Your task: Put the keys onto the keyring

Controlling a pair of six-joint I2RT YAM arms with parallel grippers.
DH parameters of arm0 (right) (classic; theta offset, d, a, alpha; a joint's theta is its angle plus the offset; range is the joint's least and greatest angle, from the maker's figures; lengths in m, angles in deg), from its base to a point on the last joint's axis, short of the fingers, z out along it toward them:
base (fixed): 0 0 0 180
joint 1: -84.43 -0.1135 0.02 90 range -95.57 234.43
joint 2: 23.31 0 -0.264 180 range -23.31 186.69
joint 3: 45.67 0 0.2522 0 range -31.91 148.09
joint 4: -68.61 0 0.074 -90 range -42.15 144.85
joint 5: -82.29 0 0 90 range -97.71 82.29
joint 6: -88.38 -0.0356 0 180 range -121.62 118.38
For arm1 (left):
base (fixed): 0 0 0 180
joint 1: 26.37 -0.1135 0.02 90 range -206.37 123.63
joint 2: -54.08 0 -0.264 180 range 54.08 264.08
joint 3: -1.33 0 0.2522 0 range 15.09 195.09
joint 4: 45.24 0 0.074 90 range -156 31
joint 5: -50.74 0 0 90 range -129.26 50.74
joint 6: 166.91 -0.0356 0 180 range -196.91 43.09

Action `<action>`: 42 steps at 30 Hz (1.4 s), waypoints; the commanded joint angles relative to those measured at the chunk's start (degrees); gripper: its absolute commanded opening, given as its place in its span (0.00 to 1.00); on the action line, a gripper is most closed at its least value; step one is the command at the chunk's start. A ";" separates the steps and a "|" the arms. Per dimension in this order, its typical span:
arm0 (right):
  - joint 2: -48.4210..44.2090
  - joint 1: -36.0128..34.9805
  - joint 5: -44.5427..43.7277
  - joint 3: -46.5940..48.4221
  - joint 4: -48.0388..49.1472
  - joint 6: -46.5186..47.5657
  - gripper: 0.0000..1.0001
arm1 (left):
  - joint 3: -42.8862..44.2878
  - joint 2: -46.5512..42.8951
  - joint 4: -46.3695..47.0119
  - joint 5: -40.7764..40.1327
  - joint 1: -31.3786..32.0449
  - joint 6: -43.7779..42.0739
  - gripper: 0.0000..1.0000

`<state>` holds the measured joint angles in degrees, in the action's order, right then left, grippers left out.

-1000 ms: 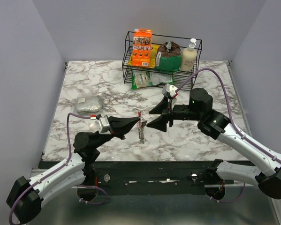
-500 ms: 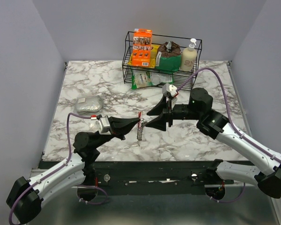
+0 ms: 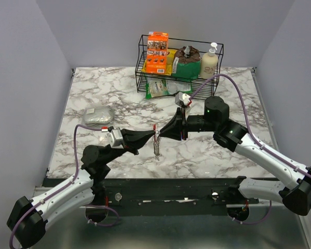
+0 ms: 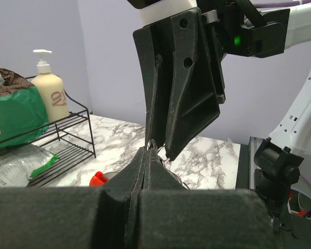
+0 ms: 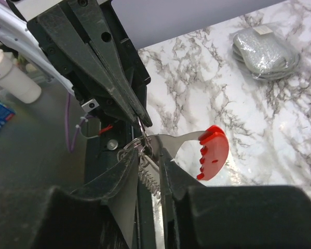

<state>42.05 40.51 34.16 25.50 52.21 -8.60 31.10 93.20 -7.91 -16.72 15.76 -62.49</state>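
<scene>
Grippers are meeting tip to tip above the near middle of the marble table [image 3: 93, 88]: the left gripper [image 3: 153, 136] is clenching flat on the keyring [image 5: 134, 145], while the right gripper [image 3: 161, 134] is straddling the same wire with its fingers nearly together, though I cannot tell whether it is truly pinching. Keys [image 3: 157, 147] are dangling from that ring in the air between the two tips, so part of the threading is looking done. A red-capped piece [image 5: 213, 150] is sticking out sideways and is probably waiting to be seated.

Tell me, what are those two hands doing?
Left hand shut on keyring. Right hand closing on same ring, tip to tip. Rest of bunch dangles. Nothing in the way.
</scene>
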 commanded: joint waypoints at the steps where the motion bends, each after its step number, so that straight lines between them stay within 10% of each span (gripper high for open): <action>1: -0.41 -0.38 1.02 -0.45 0.53 0.65 0.26 | 2.01 -1.05 1.12 -0.13 0.23 -1.14 0.00; 14: 0.55 -0.46 2.69 -0.45 -1.50 3.55 0.02 | 2.53 -0.79 1.29 -0.13 0.23 -1.23 0.00; 42: 2.75 -3.36 1.73 -0.01 -3.08 5.14 0.00 | 4.03 0.88 -0.38 1.27 0.23 -0.09 0.00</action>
<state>43.60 39.24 35.95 25.50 51.51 -4.05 32.48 94.07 -9.46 -16.26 15.76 -62.67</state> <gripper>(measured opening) 0.012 0.008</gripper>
